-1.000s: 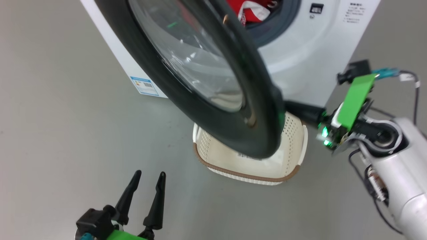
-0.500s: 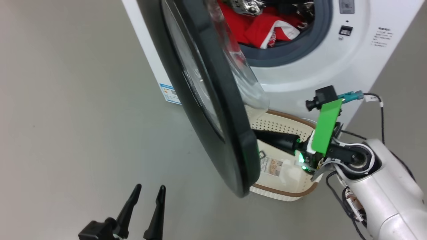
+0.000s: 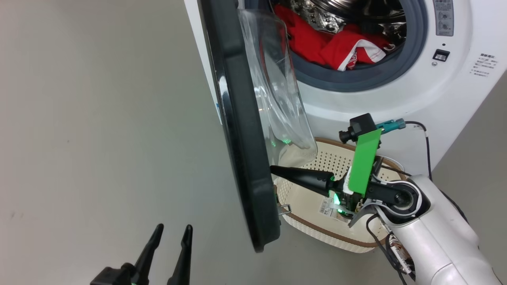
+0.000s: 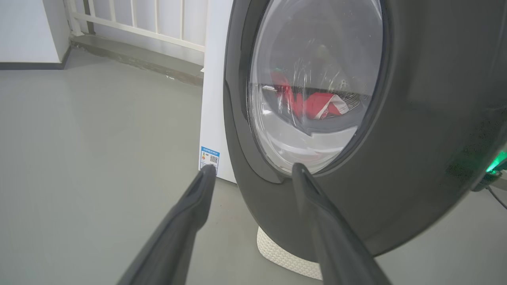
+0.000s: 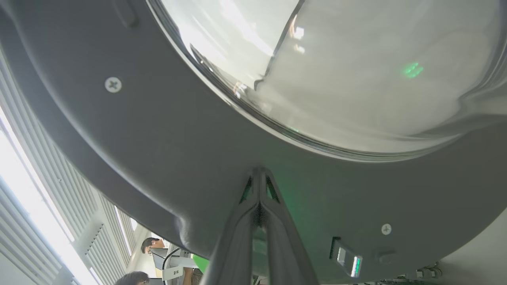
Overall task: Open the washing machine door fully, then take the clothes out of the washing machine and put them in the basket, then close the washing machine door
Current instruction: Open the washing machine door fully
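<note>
Now, the washing machine door (image 3: 237, 138): swung out from the washing machine (image 3: 376, 99) and standing edge-on in the head view. It has a wide glossy black rim with a thick rounded edge, and a matte grey inner face with screw heads.
Glass window (image 3: 277, 103): a clear bulging bowl, jutting from the door's inner side towards the drum mouth.
Clothes (image 3: 332, 43): bright red cloth with white trim, crumpled, lying in the bottom of the drum mouth against the rubber ring.
Rubber ring (image 3: 356, 81): grey-blue and smooth, circling the mouth, with the perforated steel drum (image 3: 336, 12) behind it.
Basket (image 3: 317, 227): cream perforated plastic with a brown woven-look rim. It sits on the floor at the foot of the machine's front, partly under the door's lower edge, with a label sticker (image 3: 326, 206) inside.
Right gripper (image 3: 272, 169): long dark fingers pressed together with nothing between them. The tip touches the door's inner face near its lower edge, above the basket.
Left gripper (image 3: 174, 227): fingers apart and empty, over bare floor on the door's outer side, pointing towards it.
Floor (image 3: 99, 138): smooth grey, open on the door's outer side. The space between the door and the machine front is taken up by the basket and the right arm.
</note>
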